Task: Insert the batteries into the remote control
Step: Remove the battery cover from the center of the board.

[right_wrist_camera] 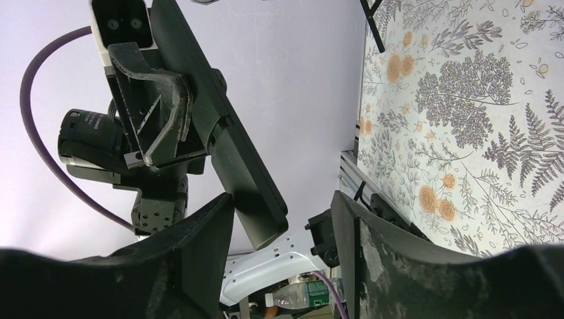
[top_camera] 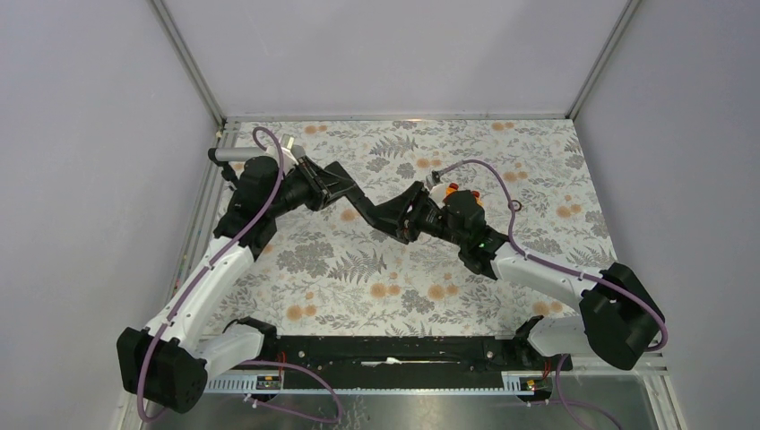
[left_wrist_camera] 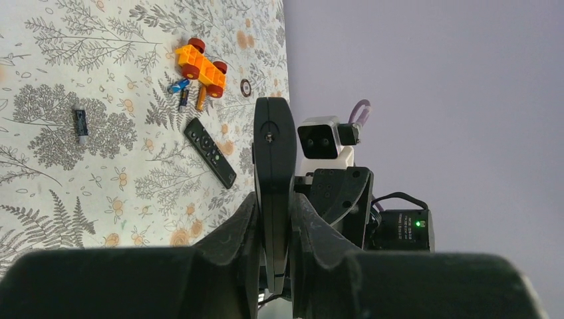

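Clamping remote control, left gripper tight; right gripper jaws apart around its end, contact unclear.

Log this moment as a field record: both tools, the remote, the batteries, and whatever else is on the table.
left tool: shut on the remote control, holding it off the table
right tool: open, jaws either side of the remote control's free end
batteries: on the table beside the orange toy block
lone battery: on the table, apart from the rest
second remote: on the table, buttons up
battery bay: not visible
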`<state>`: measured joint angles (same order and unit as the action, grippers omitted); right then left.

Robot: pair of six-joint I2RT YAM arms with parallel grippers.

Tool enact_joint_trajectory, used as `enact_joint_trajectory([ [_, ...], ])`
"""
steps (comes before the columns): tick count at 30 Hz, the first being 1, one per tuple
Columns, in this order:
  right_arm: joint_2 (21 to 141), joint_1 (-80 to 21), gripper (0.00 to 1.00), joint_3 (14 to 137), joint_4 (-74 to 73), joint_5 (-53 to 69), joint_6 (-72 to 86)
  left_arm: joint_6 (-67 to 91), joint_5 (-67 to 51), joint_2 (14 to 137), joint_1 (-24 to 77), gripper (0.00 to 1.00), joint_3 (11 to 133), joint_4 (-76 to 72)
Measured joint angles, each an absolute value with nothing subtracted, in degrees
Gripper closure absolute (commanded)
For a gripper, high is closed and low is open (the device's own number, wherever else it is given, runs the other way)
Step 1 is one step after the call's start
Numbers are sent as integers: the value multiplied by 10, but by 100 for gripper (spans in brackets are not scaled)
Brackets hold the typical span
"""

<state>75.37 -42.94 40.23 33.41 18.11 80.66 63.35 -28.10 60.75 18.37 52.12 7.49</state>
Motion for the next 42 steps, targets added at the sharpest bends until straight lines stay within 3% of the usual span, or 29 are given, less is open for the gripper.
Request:
enact_joint_trajectory([
  [15, 747, -420, 64, 408, 295, 195, 841, 576, -230, 598, 208, 100, 519, 75],
  [23, 746, -413, 73, 426, 263, 203, 845, 550, -214, 590, 213, 100, 519, 75],
  [30, 738, -411, 73, 426, 264, 204, 844, 542, -201, 590, 214, 100, 519, 81],
  [35, 736, -411, 59, 425, 272, 204, 842, 545, -202, 590, 215, 100, 519, 81],
  [42, 736, -410, 65, 422, 320, 200, 838, 561, -209, 590, 215, 100, 519, 81],
])
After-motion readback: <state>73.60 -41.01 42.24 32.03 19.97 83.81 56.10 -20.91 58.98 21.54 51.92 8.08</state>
